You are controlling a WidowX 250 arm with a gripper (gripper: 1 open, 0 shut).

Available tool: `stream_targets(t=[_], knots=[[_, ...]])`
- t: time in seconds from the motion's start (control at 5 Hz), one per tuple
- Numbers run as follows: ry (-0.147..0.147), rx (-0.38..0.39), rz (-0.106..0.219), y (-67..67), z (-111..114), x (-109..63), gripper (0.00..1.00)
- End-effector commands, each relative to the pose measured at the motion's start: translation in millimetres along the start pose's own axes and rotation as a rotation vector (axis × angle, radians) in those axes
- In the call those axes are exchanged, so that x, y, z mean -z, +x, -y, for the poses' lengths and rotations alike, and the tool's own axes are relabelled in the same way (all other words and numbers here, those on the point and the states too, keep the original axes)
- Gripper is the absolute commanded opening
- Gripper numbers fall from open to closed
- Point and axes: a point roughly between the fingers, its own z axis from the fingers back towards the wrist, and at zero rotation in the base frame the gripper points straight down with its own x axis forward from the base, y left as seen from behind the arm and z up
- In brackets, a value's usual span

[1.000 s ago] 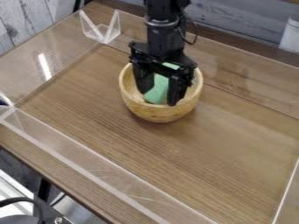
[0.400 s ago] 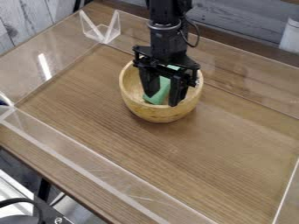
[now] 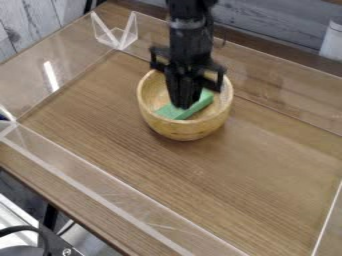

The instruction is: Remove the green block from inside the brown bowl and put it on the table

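Observation:
The brown bowl (image 3: 151,110) stands on the table (image 3: 120,165), a little behind its middle. Inside the bowl lies the green block (image 3: 198,104), tilted, with one end up against the right wall. My black gripper (image 3: 183,98) reaches straight down into the bowl. Its two fingers are drawn close together and pinch the block's middle. The arm hides the far part of the block and the bowl's back rim.
Low clear acrylic walls (image 3: 80,175) edge the tabletop on all sides. A clear acrylic piece (image 3: 118,30) stands at the back left corner. Bare wood lies in front of the bowl and to both sides of it.
The fingers stood wide apart on either side of the block in the bowl; now they have drawn together onto it. The arm has hardly moved.

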Motion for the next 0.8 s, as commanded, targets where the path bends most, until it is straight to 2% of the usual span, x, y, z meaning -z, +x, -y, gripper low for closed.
stream_targets(t=[0.0,0.2,0.6], knots=[[-0.008,-0.016,0.152,14.2,-1.6,-57.4,0.00],[-0.020,-0.025,0.206,16.2,-4.0,-84.4,0.00],[-0.010,-0.003,0.137,10.4,-9.0,-38.7,0.00]])
